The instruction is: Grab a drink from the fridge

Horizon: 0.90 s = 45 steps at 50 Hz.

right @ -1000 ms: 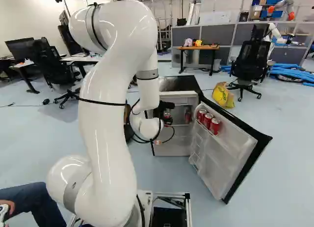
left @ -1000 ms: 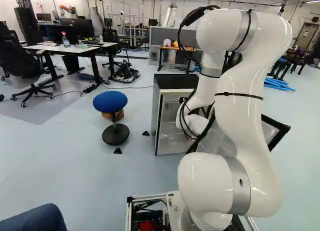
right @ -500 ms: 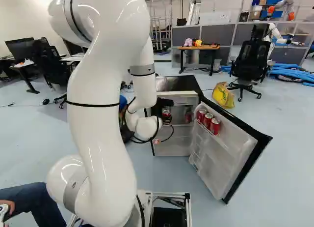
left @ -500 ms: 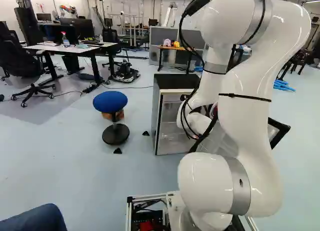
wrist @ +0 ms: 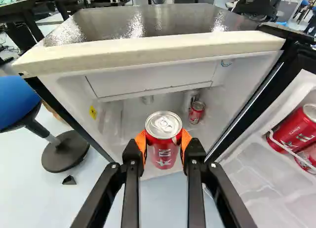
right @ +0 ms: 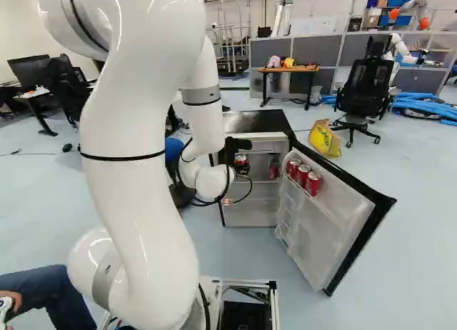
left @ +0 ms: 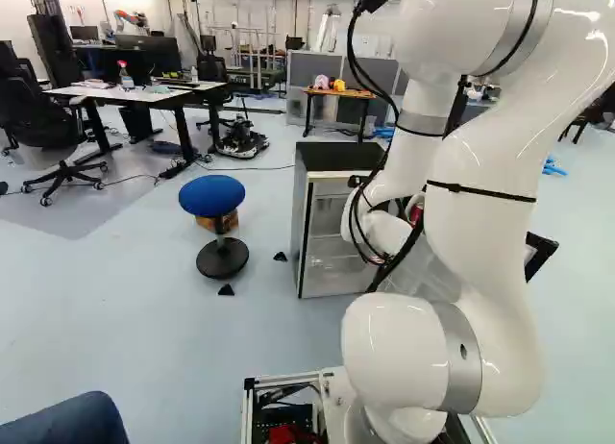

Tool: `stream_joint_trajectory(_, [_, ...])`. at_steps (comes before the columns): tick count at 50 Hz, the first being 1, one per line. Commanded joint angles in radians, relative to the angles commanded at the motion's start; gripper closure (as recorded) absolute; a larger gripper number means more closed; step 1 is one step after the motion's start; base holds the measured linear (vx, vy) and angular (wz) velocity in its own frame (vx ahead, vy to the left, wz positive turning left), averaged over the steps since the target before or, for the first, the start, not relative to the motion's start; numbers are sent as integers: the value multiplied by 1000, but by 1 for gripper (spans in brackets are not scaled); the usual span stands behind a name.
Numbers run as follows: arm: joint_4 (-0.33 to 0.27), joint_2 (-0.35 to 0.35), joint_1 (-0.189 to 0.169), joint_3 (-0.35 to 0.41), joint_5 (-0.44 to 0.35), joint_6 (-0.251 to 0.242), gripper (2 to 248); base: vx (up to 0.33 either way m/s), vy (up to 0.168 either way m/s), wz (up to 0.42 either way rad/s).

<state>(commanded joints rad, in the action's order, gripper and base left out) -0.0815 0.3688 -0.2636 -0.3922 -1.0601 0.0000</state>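
Red can (wrist: 163,139), white lettering (wrist: 165,153), in hand (right: 241,163)

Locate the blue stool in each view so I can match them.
Left base view: blue stool, left of the fridge.
Right base view: mostly behind the arm, left of the fridge.
Wrist view: beside the fridge, opposite its open door.
Shared landmark: the fridge.

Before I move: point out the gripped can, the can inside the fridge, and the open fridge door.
Gripped can (wrist: 164,148): wrist view, front of its red side.
Rear can (wrist: 195,116): wrist view, its red side.
Fridge door (right: 325,226): right base view, white inner face.
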Motion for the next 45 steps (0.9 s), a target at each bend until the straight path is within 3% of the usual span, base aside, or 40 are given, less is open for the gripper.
stream_joint_trajectory(45, [0, -159, 0, 50, 33, 0, 159, 0, 0, 0])
